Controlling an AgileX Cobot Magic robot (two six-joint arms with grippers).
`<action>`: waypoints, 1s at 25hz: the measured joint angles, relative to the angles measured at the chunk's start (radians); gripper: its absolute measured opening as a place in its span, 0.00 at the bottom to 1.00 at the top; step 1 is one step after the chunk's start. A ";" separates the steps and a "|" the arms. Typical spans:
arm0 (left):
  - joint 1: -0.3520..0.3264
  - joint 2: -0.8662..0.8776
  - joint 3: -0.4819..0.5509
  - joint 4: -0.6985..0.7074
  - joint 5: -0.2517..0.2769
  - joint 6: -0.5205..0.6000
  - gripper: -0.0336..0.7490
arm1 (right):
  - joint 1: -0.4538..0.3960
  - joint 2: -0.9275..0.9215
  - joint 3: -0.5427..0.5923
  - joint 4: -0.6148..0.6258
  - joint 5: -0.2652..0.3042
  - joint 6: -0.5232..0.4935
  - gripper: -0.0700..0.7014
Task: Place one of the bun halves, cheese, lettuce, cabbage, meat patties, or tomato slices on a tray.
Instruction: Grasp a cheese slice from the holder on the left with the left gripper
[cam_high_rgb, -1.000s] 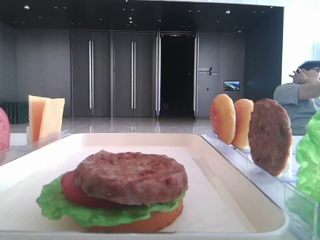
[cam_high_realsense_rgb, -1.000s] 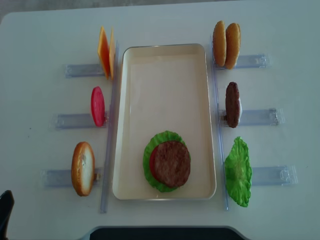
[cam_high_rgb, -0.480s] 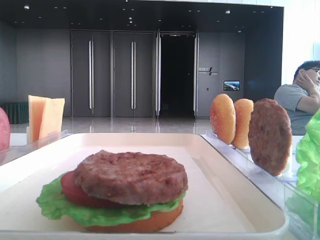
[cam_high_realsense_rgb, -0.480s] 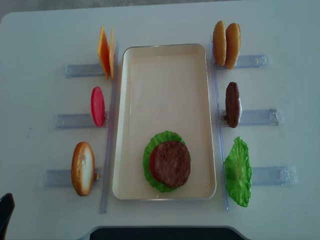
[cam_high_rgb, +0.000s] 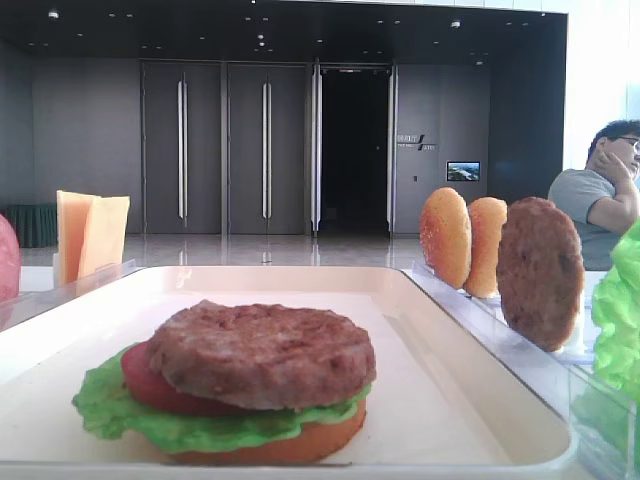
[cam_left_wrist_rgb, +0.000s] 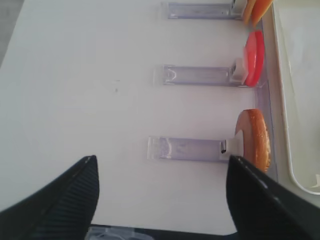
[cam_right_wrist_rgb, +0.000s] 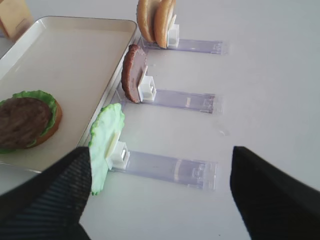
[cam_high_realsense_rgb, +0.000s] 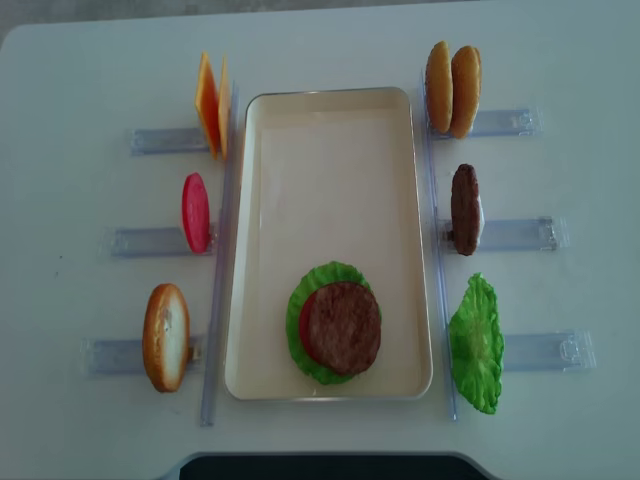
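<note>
left gripper (cam_left_wrist_rgb: 160, 195): hanging spread wide, holding nothing
next pick: cheese (cam_high_realsense_rgb: 208, 103), beside tray (cam_high_realsense_rgb: 330, 110), gripping its upright edges squarely
right gripper (cam_right_wrist_rgb: 160, 195): gaping, empty

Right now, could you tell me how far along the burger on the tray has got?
Done: on the tray a stack stands with bun at the bottom, lettuce, tomato and a meat patty on top. In hand: nothing; both arms' jaws stand open and empty above the table. Left: the cheese and a spare bun half wait upright in their holders, likely next.
</note>
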 joint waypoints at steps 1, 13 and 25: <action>0.000 0.049 -0.030 0.000 0.007 0.000 0.82 | 0.000 0.000 0.000 0.000 0.000 0.000 0.79; 0.000 0.629 -0.435 0.004 0.011 -0.046 0.82 | 0.000 0.000 0.000 0.000 0.000 0.000 0.79; 0.000 1.036 -0.721 0.078 0.010 -0.061 0.82 | 0.000 0.000 0.000 0.000 0.000 0.000 0.79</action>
